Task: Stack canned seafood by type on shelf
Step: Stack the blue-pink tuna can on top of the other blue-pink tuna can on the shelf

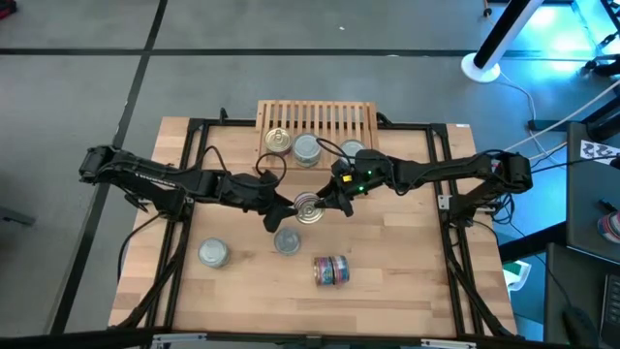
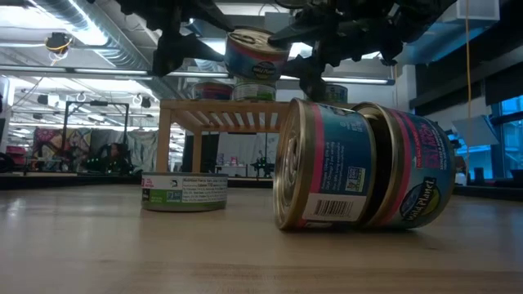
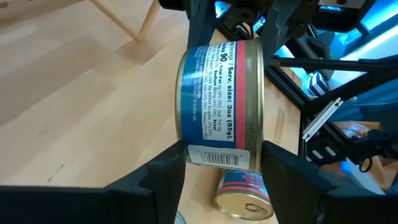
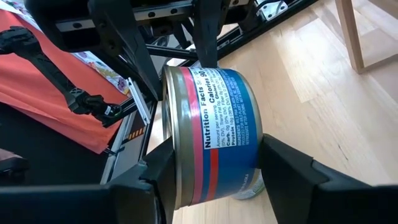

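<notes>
Hovering above the middle of the desk (image 1: 387, 291), both grippers meet at one blue-and-red labelled tin (image 1: 309, 208), lifted clear of the wood. The left gripper (image 1: 294, 209) reaches in from one side and the right gripper (image 1: 327, 205) from the other, each with its jaws clamped on the tin's sides, as both wrist views show. Behind them the shelf (image 1: 329, 118) stands at the desk's far edge, carrying three tins on its slats: a gold-lidded one (image 1: 277, 142), a grey one (image 1: 306, 149) just beside it, and another (image 1: 352, 152) partly hidden by the right arm. On the desk lie a silver tin (image 1: 213, 253) toward the left, a second flat tin (image 1: 287, 240) just below the grippers, and two multicoloured tins on their sides (image 1: 332, 270), touching end to end, nearer the front.
</notes>
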`<state>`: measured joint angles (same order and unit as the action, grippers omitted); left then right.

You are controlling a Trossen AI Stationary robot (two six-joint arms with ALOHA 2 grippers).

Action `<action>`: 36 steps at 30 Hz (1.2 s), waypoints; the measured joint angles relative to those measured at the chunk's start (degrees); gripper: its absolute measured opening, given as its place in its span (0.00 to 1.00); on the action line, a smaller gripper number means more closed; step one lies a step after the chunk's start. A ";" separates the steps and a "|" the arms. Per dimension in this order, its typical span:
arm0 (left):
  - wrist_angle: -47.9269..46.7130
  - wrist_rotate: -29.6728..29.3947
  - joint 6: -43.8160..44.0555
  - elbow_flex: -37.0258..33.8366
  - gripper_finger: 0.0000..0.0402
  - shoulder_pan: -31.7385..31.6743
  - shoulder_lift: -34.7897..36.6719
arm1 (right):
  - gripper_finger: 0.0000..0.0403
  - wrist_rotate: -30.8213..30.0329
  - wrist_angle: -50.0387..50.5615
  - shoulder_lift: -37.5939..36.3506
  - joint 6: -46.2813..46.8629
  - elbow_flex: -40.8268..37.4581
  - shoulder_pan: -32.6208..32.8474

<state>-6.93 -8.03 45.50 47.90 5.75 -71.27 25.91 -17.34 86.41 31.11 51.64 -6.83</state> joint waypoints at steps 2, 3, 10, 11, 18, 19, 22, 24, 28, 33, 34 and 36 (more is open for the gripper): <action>-0.05 0.00 0.71 0.00 0.49 -0.05 -0.01 | 0.46 0.00 0.00 0.00 0.00 0.02 0.00; -0.08 0.04 0.82 0.00 0.49 -0.12 -0.01 | 0.46 0.00 0.00 0.00 0.00 0.02 0.00; -1.93 -0.02 3.18 0.15 0.49 -0.25 -0.01 | 0.46 -0.48 0.07 0.00 0.02 0.02 0.00; -2.09 -0.03 3.67 0.15 0.49 -0.25 -0.01 | 0.46 -0.50 0.07 0.00 0.02 0.02 0.00; -2.13 -0.10 1.41 0.15 0.49 -0.25 -0.01 | 0.46 -0.57 0.09 0.00 -0.09 0.02 0.00; -2.06 -0.17 0.43 0.15 0.49 -0.25 -0.01 | 0.46 -0.70 0.07 0.00 -0.09 0.02 0.02; -1.25 -0.22 -1.73 0.04 0.49 -0.25 -0.01 | 0.46 -0.77 0.07 0.00 -0.13 0.02 0.04; -0.59 -0.34 -2.92 0.00 0.49 -0.31 -0.01 | 0.46 -0.46 0.05 0.00 -0.13 0.02 0.06; -1.08 -1.05 -0.59 -0.02 0.49 -1.05 -0.01 | 0.46 -1.03 0.09 0.00 -0.13 0.02 0.02; -2.25 -0.91 2.43 -0.02 0.49 -1.65 -0.01 | 0.46 -1.55 0.53 0.00 -0.09 0.02 0.00; -2.30 -0.82 2.78 -0.02 0.49 -1.68 -0.01 | 0.46 -1.57 0.57 0.00 -0.10 0.02 0.00; -2.28 -0.79 3.09 -0.02 0.49 -1.67 -0.01 | 0.46 -1.53 0.63 0.00 -0.15 0.02 0.00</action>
<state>-9.21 -8.82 48.59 47.88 4.08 -71.29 24.38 -16.71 86.41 30.96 51.66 -6.83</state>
